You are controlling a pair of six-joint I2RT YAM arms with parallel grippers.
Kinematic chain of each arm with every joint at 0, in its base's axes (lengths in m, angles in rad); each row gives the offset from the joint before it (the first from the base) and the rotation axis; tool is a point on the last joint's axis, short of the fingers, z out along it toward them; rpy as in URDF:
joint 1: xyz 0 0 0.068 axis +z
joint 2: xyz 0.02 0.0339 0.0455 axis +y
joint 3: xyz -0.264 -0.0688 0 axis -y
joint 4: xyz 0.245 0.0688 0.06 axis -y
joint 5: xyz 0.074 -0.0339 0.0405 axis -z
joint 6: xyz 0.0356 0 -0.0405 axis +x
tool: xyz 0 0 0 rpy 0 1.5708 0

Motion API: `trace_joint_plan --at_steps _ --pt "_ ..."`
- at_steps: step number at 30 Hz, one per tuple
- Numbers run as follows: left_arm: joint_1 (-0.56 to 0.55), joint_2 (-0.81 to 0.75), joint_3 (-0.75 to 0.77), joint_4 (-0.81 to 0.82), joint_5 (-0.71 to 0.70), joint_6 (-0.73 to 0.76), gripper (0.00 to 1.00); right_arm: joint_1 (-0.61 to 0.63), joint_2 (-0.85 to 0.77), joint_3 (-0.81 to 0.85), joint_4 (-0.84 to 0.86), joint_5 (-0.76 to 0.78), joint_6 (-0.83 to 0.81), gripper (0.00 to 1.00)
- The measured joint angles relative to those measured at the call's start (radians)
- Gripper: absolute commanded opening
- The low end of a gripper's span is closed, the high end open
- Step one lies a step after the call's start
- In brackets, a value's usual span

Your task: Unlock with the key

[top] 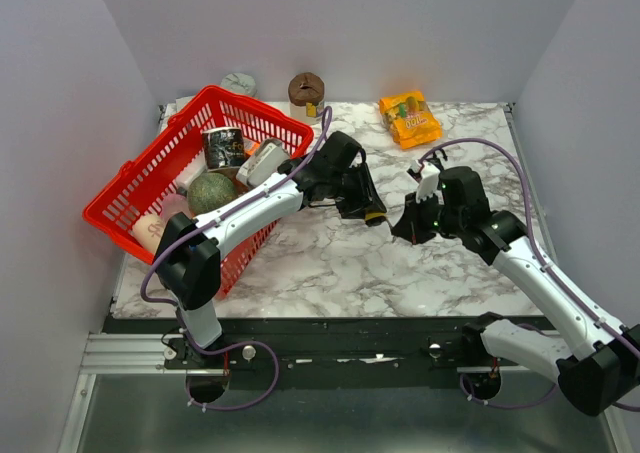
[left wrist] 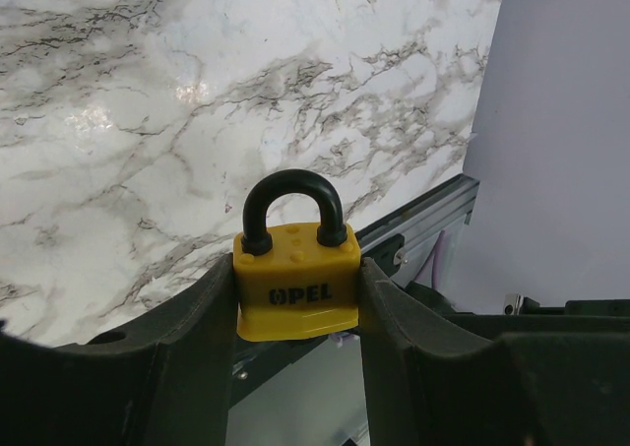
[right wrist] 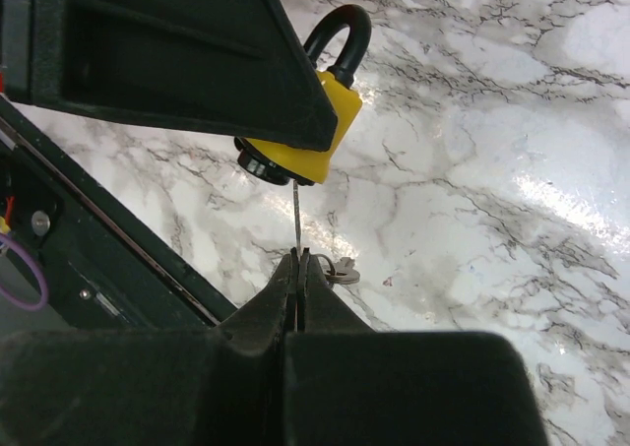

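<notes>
A yellow padlock with a black shackle is clamped by its sides between my left gripper's fingers, held above the marble table. In the top view the left gripper and the padlock are at the table's middle. My right gripper is shut on a thin silver key, just right of the padlock. The key's blade runs straight up to the black cylinder under the padlock. How deep the blade sits in it I cannot tell. A second key hangs on the ring beside the right fingertips.
A red basket with a melon, a can and other goods stands tilted at the left. An orange snack bag, a brown object and a grey-green round bundle lie along the back. The black rail marks the near edge.
</notes>
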Motion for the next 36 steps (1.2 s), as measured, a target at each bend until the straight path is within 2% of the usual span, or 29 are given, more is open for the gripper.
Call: trace_joint_plan --at_steps 36 --pt "0.006 0.000 0.000 0.002 0.049 0.003 0.00 0.010 0.027 0.027 -0.048 -0.023 -0.133 0.01"
